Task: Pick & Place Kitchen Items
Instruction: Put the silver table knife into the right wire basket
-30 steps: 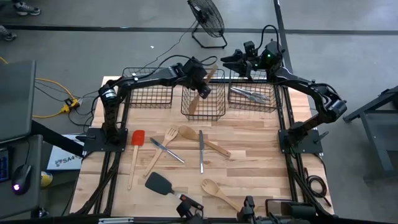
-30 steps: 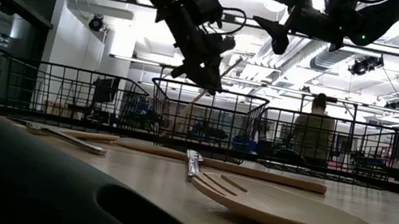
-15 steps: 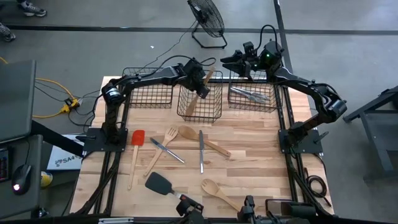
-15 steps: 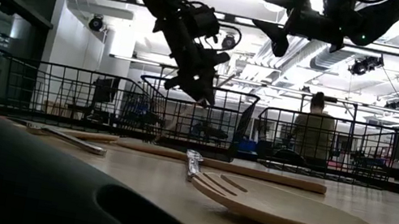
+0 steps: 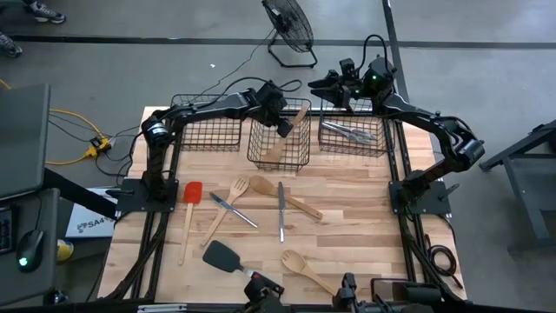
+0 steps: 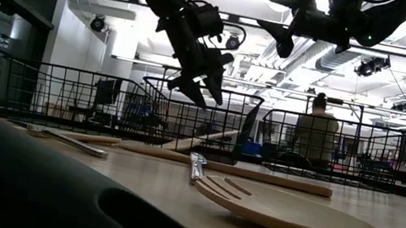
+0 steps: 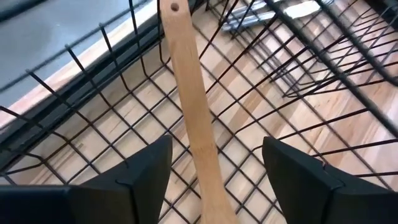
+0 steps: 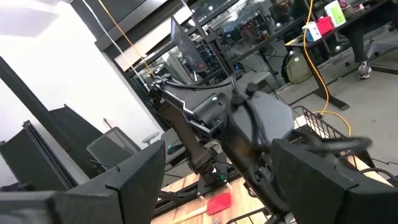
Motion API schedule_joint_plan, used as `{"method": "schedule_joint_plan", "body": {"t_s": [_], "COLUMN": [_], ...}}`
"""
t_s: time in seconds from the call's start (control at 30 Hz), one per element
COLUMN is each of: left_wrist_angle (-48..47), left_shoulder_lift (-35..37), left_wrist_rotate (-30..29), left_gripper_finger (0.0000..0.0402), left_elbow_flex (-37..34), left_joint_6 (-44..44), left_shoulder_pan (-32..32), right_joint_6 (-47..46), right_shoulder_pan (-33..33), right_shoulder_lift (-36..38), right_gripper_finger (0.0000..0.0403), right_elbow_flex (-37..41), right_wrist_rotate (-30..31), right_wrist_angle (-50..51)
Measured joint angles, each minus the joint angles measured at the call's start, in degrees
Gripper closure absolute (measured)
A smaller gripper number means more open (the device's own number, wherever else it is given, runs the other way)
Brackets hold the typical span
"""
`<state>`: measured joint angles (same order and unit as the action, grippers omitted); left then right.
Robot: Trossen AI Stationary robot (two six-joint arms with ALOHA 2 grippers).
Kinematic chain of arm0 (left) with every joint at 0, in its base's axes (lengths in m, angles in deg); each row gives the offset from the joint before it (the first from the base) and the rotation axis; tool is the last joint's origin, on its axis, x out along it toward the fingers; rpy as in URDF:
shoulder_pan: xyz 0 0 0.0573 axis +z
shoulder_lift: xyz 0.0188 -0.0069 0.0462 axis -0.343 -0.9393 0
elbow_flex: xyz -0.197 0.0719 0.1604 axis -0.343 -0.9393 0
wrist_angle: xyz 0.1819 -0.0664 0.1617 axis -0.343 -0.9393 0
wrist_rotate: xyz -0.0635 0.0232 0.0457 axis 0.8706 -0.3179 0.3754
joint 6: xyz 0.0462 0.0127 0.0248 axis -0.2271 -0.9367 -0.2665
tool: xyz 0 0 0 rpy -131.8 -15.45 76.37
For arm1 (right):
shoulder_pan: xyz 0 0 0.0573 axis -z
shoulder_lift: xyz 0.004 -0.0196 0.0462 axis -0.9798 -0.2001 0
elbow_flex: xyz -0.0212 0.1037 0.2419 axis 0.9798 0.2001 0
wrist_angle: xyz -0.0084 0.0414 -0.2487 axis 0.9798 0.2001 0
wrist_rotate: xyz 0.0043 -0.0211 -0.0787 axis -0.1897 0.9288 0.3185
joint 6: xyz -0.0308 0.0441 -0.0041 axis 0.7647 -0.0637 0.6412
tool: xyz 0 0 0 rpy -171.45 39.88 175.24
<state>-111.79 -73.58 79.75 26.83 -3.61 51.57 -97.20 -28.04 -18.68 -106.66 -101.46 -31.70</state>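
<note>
My left gripper [image 5: 282, 123] hangs open over the middle wire basket [image 5: 253, 149]. A pale wooden spoon [image 5: 287, 136] lies slanted in that basket, head low and handle end [image 7: 174, 9] up against the far right rim. The handle [image 7: 189, 106] runs between my left fingers without touching them. My right gripper [image 5: 318, 84] waits open, high above the right basket [image 5: 382, 143], which holds metal cutlery [image 5: 349, 132].
A third basket [image 5: 207, 132] stands at the far left. On the table lie a red spatula [image 5: 191, 193], a wooden fork [image 5: 229, 202], a wooden spoon [image 5: 280, 195], two metal pieces [image 5: 281, 211], a black turner [image 5: 224, 256] and another spoon [image 5: 302, 266].
My left gripper has opened and let go of the wooden spoon. The spoon, upright below the fingers before, has fallen and now leans slanted in the middle basket. That basket has shifted a little toward the table's left.
</note>
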Motion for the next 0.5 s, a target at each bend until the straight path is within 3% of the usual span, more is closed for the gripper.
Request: {"method": "schedule_joint_plan", "body": {"t_s": [0.3,0.5], "left_wrist_angle": [-2.19,-7.08], "left_shoulder_lift": [6.6,11.7], "left_wrist_rotate": [-0.16,-1.47], "left_gripper_finger": [0.0196,0.0269], "left_elbow_flex": [0.03,0.05], "left_joint_6": [-0.17,-1.07], "left_shoulder_pan": [0.0,-0.5], "right_joint_6": [0.0,-0.28], "right_shoulder_pan": [0.0,0.0], "right_shoulder_lift": [0.0,0.0], "right_gripper_finger": [0.0121,0.0121], "right_elbow_flex": [0.0,-0.01], "right_wrist_rotate": [-3.35,-6.4], "right_wrist_angle": [0.07,0.1]}}
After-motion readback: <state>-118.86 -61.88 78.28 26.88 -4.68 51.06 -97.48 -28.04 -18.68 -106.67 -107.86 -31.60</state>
